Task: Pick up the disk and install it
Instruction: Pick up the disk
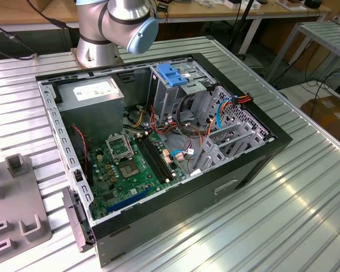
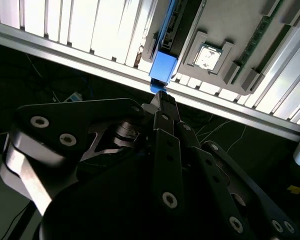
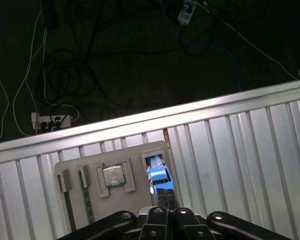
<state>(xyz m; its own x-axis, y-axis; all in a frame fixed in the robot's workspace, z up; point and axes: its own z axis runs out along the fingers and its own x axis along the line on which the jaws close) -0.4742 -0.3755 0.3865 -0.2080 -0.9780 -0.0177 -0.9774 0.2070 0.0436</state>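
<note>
The disk stands on edge in a slot of a grey holder plate near the edge of the ribbed metal table. Its bright blue carrier end faces the cameras in both wrist views. My gripper hangs off from the holder, lined up with the blue end, and its fingertips overlap that end in both wrist views. The fingers are pressed together with nothing visible between them. In the exterior view the open computer case lies on the table, with the metal drive cage at its far side.
The holder plate also carries a processor chip and a memory stick. Part of the holder shows at the exterior view's left. The arm's base stands behind the case. Cables lie on the dark floor beyond the table edge.
</note>
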